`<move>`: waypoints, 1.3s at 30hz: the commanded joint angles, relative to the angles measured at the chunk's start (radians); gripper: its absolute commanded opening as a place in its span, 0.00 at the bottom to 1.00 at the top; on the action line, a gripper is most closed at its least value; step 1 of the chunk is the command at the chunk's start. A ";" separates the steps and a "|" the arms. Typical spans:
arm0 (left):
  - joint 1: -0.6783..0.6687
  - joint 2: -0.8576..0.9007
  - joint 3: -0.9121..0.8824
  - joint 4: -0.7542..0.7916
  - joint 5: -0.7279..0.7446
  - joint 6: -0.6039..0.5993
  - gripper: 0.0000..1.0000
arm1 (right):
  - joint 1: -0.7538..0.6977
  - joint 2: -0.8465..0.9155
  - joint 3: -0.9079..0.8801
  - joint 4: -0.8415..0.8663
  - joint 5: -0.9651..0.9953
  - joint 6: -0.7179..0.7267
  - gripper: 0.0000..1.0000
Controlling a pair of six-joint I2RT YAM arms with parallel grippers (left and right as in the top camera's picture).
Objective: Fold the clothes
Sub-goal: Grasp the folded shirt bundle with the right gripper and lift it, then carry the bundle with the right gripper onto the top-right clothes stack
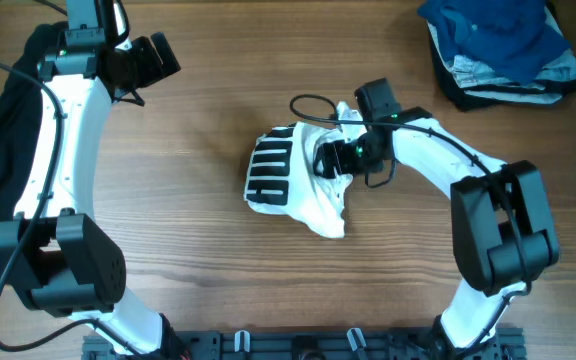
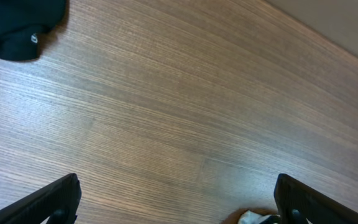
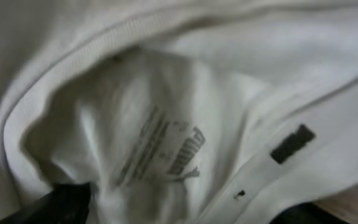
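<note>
White T-shirt (image 1: 318,207) lies bunched on wooden table (image 1: 198,150) beneath right tool (image 1: 327,160).

The wooden table (image 1: 198,150) bears a bunched white T-shirt (image 1: 318,210) at its middle. A folded stack (image 1: 498,50) lies far right, a black garment (image 1: 3,130) left.

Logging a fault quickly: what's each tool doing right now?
Left tool: open, empty.
Right tool: open, fingers spread close over the white T-shirt.
</note>
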 commanded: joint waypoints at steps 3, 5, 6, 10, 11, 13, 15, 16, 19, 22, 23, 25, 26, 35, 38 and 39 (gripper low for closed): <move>0.005 0.009 0.004 0.006 -0.010 0.016 1.00 | 0.001 0.123 -0.016 0.004 -0.135 -0.155 0.79; 0.005 0.009 0.004 0.008 -0.009 0.016 1.00 | 0.001 0.119 0.000 -0.018 -0.187 -0.225 0.69; 0.005 0.009 0.004 0.007 -0.009 0.016 1.00 | 0.000 0.116 0.023 -0.039 -0.210 -0.253 0.55; 0.003 0.009 0.004 0.003 -0.009 0.016 1.00 | -0.063 0.115 0.185 -0.157 -0.380 -0.288 0.04; 0.003 0.009 0.004 0.003 -0.009 0.016 1.00 | -0.093 0.115 0.214 -0.158 -0.459 -0.278 0.04; 0.003 0.009 0.004 0.003 -0.009 0.016 1.00 | -0.157 0.115 0.253 -0.142 -0.584 -0.227 0.05; 0.004 0.009 0.004 0.004 -0.009 0.016 1.00 | -0.224 0.115 0.290 -0.109 -0.659 -0.191 0.04; 0.003 0.009 0.004 0.004 -0.009 0.016 1.00 | -0.237 0.115 0.302 -0.101 -0.662 -0.177 0.04; 0.004 0.009 0.004 0.004 -0.009 0.016 1.00 | -0.253 0.112 0.370 -0.040 -0.701 -0.126 0.04; 0.004 0.009 0.004 0.004 -0.009 0.016 1.00 | -0.275 0.096 0.464 0.095 -0.652 0.017 0.04; 0.004 0.009 0.004 0.004 -0.009 0.016 1.00 | -0.291 0.092 0.496 0.142 -0.629 0.067 0.04; 0.003 0.011 0.004 0.004 -0.009 0.016 1.00 | -0.349 0.085 0.545 0.285 -0.564 0.216 0.04; 0.003 0.013 0.004 0.004 -0.009 0.016 1.00 | -0.386 0.085 0.562 0.354 -0.532 0.289 0.04; 0.003 0.046 0.004 0.016 -0.009 0.016 1.00 | -0.627 0.092 0.563 0.641 -0.043 0.480 0.04; 0.003 0.052 0.004 0.031 -0.009 0.013 1.00 | -0.655 0.138 0.563 0.697 -0.019 0.499 0.04; 0.003 0.052 0.004 0.035 -0.009 0.013 1.00 | -0.663 0.169 0.563 0.742 -0.038 0.505 0.04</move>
